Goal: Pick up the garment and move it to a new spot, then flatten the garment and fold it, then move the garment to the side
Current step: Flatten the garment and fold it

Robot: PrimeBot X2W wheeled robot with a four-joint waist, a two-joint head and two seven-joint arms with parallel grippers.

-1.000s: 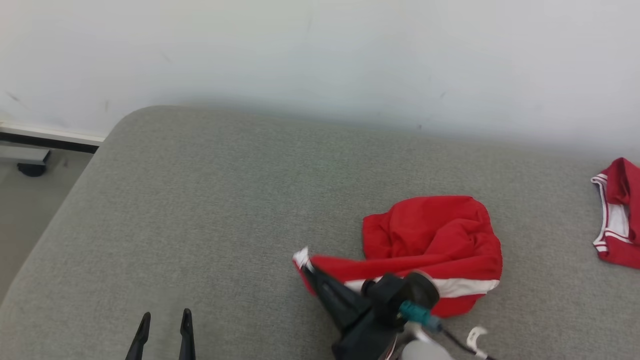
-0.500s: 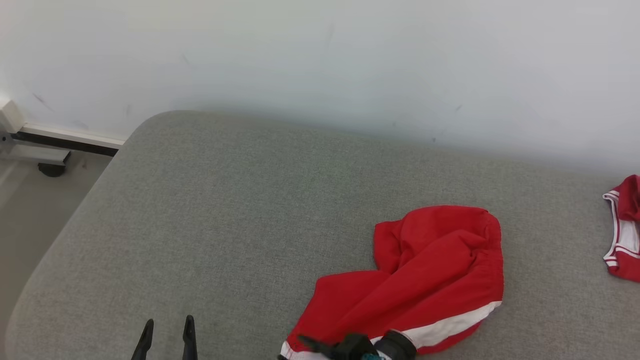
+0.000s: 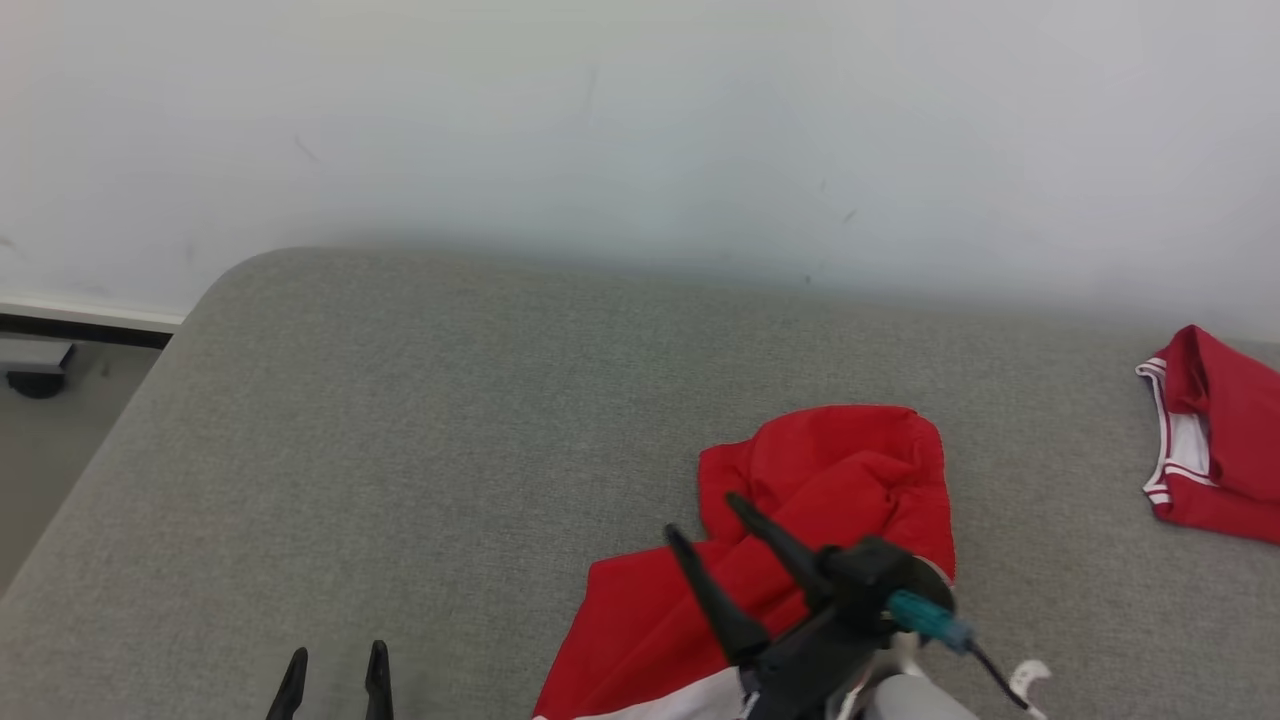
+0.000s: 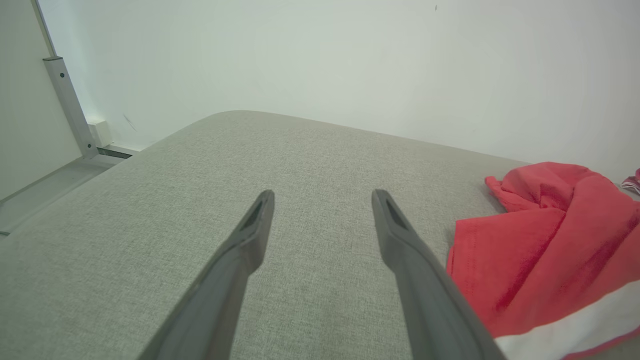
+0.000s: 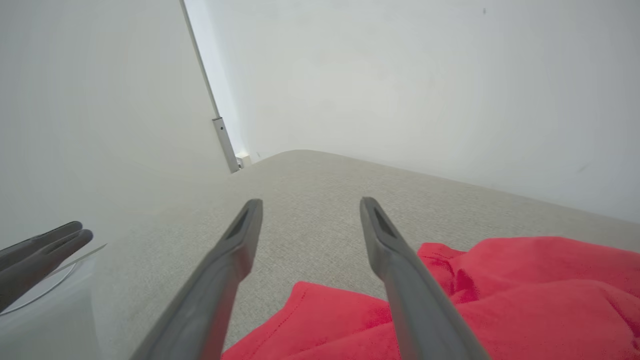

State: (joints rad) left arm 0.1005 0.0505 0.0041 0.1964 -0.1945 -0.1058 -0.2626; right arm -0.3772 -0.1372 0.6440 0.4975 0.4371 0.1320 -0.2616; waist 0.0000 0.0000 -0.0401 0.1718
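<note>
The garment [image 3: 830, 480] is red with a white band and lies crumpled on the grey cushioned surface [image 3: 400, 420], right of centre and running off the bottom edge. My right gripper [image 3: 702, 518] hovers over its near part, open, with nothing between the fingers. In the right wrist view the right gripper [image 5: 310, 202] is spread wide above the garment [image 5: 500, 300]. My left gripper [image 3: 338, 652] is open at the lower left, over bare cushion. In the left wrist view the left gripper [image 4: 324, 192] points across the surface, with the garment [image 4: 540, 250] beside its right finger.
A second red piece with white trim [image 3: 1210, 440] lies at the far right. A white wall [image 3: 640, 120] backs the surface. The cushion rounds off at its far left corner, with floor [image 3: 50, 450] beyond.
My right gripper has opened and let go of the garment's white-banded edge, then moved sideways. The garment now lies stretched toward the front. The head camera shifted; the left gripper stayed put.
</note>
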